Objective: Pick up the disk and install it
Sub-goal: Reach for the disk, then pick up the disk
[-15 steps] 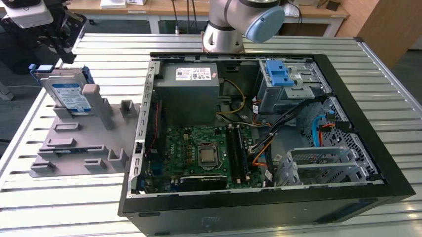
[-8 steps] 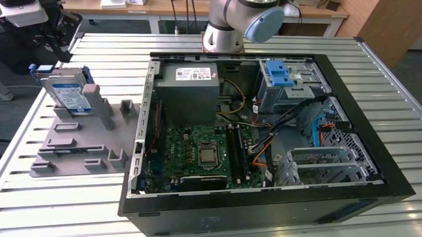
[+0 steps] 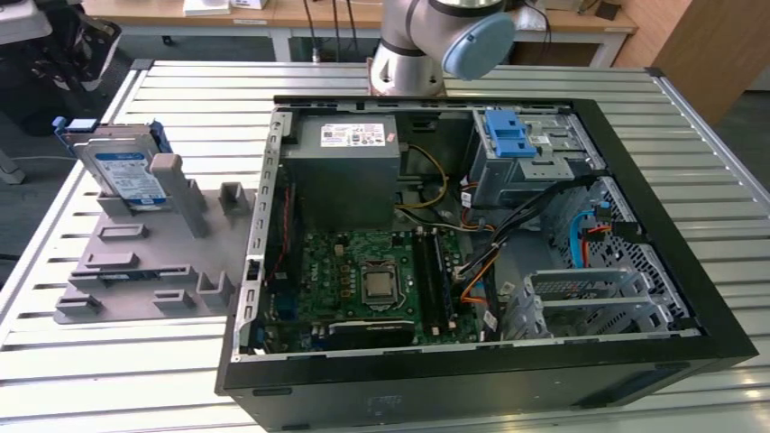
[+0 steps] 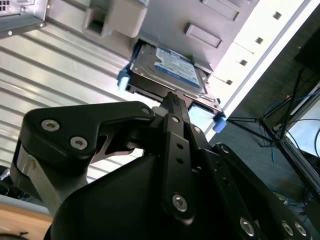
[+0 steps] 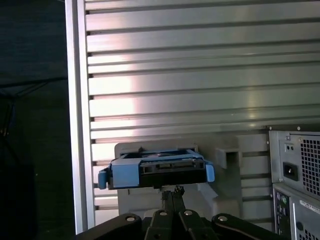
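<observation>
The claw (image 4: 170,100) had its fingers pressed together on nothing and pointed at the disk (image 4: 170,67), which lay beyond the tips and apart from them. The disk stood on edge in a grey holder (image 3: 132,262) on the slatted desk (image 3: 180,81), at the exterior view's left of the open computer case (image 3: 673,225). Approaching with the fingers together would likely jab the blue bracket and tip the disk from its slot.

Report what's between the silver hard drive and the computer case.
In the exterior view, the grey plastic holder's upright blocks stand between silver hard drive and black computer case.
</observation>
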Available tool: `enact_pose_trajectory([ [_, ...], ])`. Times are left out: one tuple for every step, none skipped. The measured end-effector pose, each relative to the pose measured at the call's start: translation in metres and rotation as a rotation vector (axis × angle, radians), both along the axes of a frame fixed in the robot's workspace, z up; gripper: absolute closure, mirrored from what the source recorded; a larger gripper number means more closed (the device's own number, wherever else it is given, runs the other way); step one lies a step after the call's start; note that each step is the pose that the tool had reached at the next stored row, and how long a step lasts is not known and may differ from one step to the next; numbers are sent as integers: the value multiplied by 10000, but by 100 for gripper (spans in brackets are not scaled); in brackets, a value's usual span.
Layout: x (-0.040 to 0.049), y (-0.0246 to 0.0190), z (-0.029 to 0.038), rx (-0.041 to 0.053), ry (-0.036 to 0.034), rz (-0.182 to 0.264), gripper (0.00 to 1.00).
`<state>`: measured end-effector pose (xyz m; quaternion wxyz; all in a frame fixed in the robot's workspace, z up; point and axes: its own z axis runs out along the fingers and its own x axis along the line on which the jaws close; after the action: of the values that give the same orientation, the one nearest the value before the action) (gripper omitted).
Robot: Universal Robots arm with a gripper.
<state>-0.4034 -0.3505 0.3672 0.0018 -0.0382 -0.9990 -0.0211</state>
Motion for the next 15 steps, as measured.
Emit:
enact_pose_trajectory([
  [-45, 2, -3, 0, 5, 0, 89],
  [-90, 2, -7, 0, 8, 0, 89],
  [-133, 2, -9, -1, 10, 0, 89],
  [-169, 3, -10, -1, 11, -1, 89],
  [-198, 3, -10, -1, 12, -1, 89],
  [-205, 3, -11, 0, 10, -1, 89],
  [-205, 3, -11, 0, 10, 0, 89],
  [-205, 3, -11, 0, 10, 0, 89],
  [-206, 3, -11, 0, 10, 0, 89],
  [-207, 3, -11, 0, 10, 0, 89],
  [-207, 3, -11, 0, 10, 0, 89],
  [-207, 3, -11, 0, 10, 0, 89],
  [-207, 3, -11, 0, 10, 0, 89],
  [-208, 3, -11, 0, 10, 0, 89],
  [-208, 3, -11, 0, 10, 0, 89],
])
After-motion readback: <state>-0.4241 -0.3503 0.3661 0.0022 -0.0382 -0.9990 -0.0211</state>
